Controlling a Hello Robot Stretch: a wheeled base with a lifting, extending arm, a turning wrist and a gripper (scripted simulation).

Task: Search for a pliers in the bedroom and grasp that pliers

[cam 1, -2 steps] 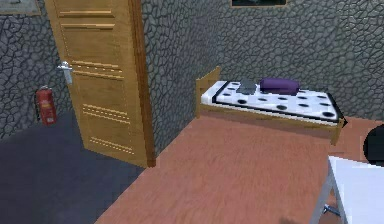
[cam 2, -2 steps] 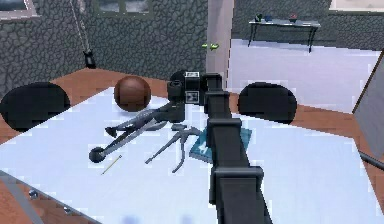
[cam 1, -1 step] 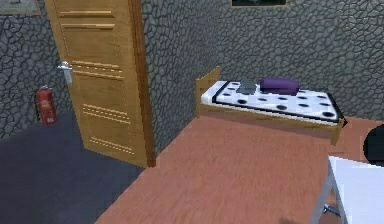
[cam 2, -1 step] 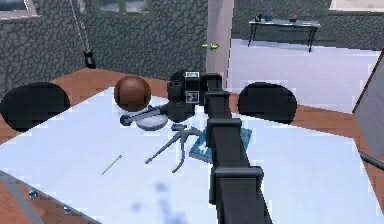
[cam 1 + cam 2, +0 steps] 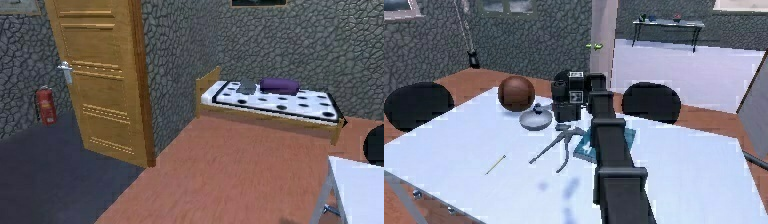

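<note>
While pliers (image 5: pixel 554 148) lie on table (image 5: pixel 454 145) near hand (image 5: pixel 567 98), cannot tell whether hand holds anything.

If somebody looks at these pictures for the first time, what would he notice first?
In the arm side view, the dark arm stretches over a white table, with a brown ball and grey pliers to its left in the picture. In the forward view, a wooden door stands at the left, and a bed with a spotted cover lies by the far wall.
</note>
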